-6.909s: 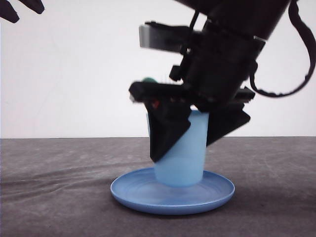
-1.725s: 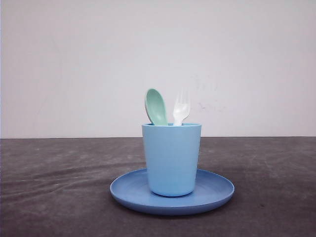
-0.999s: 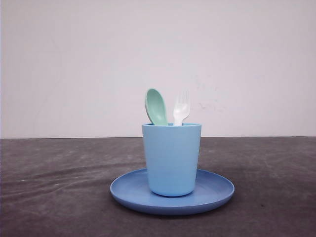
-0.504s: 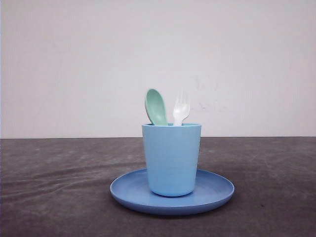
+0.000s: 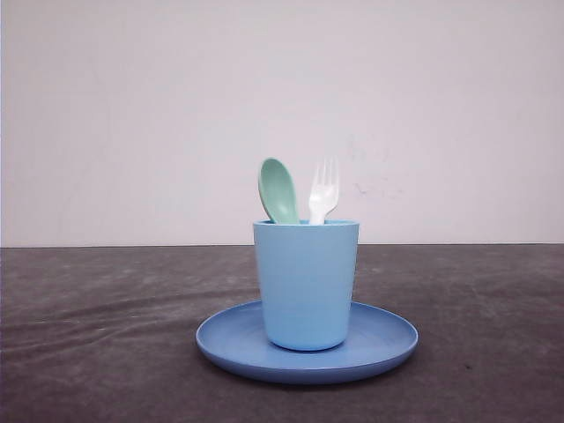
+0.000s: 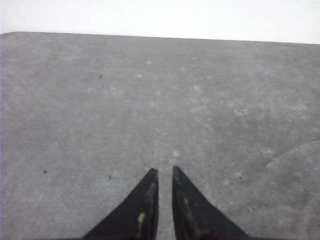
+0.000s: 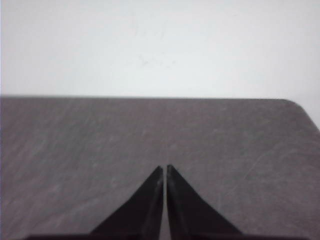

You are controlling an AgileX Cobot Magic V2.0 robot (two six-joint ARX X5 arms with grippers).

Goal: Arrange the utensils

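Plain white wall stands behind a dark grey table point(image 5: 97, 352), and at the middle of that surface the job looks finished. The mint-green spoon point(image 5: 278, 190) and the white fork point(image 5: 323, 190) both stand handle-down in the light blue cup point(image 5: 306, 284), bowl and tines poking above its rim, the spoon on the left leaning a little, the fork just beside it and nearly upright; whether the two touch inside the cup I cannot tell from here. The cup sits upright on the round blue plate point(image 5: 383, 339). Away from all that, the left gripper point(image 6: 163, 172) hangs over bare table with its tips drawn nearly together, a thin gap between them and nothing in it. The right gripper point(image 7: 164, 168) hovers over bare table too, tips pressed together and empty. To my eye the placing step is done, and what comes next asks only that both arms stay clear of the cup so neither utensil gets knocked out.
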